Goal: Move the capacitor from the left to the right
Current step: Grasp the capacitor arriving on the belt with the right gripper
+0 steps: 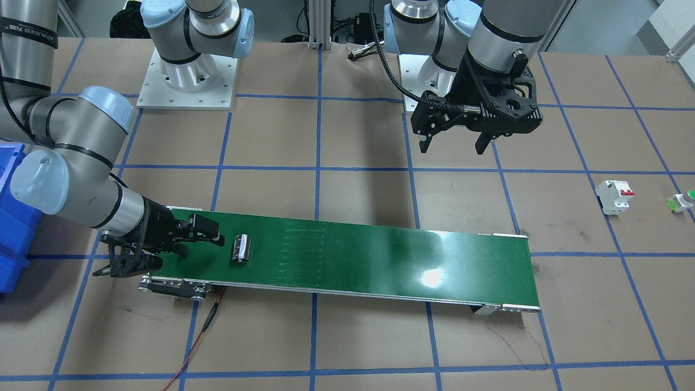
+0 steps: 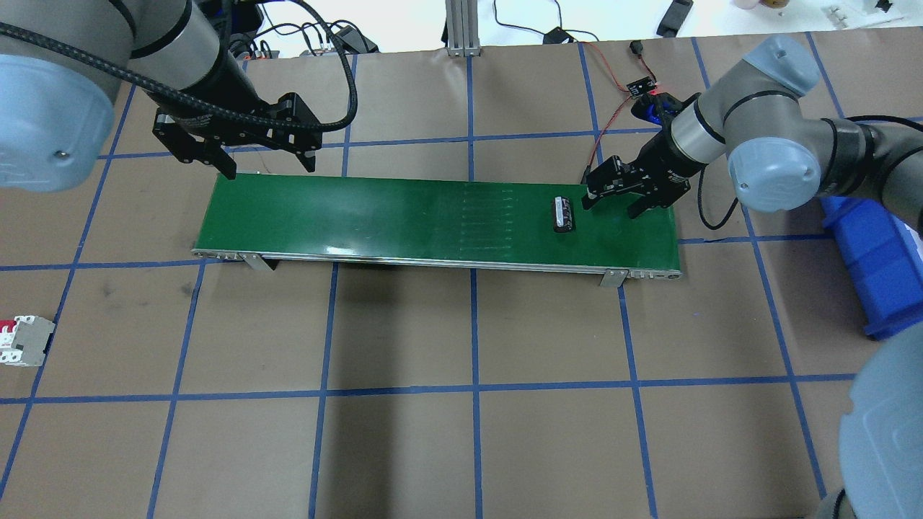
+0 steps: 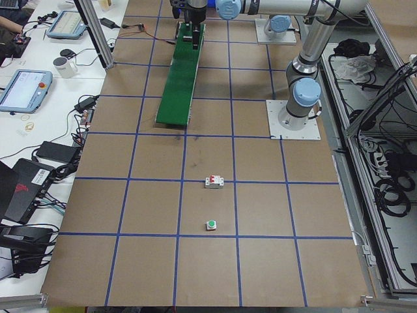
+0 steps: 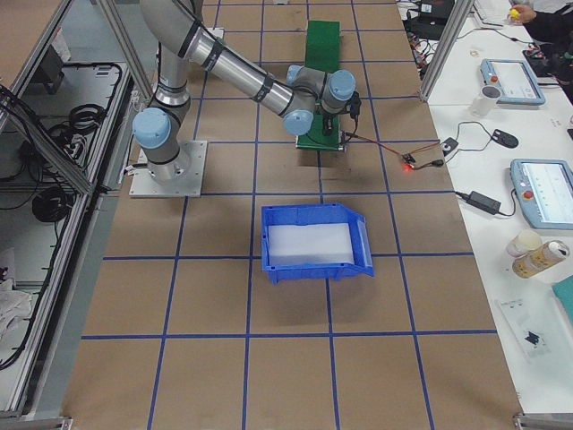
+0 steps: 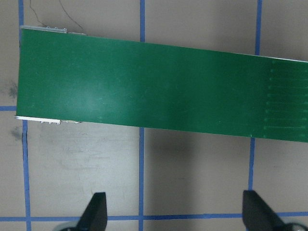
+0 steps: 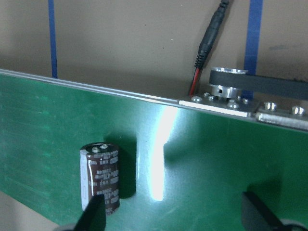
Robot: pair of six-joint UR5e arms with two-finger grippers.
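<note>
Capacitor (image 2: 564, 215), a dark striped cylinder, lies on the glossy green belt (image 2: 396, 216); left fingers (image 2: 228, 168) and right fingers (image 2: 591, 198) spread, empty.

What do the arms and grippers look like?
Both arms are silver-grey tubes with pale blue joint caps. The left arm carries a black braided cable; the right arm has a black band with white letters. The left gripper and right gripper are black, two-fingered.

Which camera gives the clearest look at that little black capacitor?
The right wrist view: the capacitor is close up on the belt, its stripe and printing visible. Front-facing and overhead views show only a small dark cylinder; side views don't resolve it; the left wrist view misses it.
</note>
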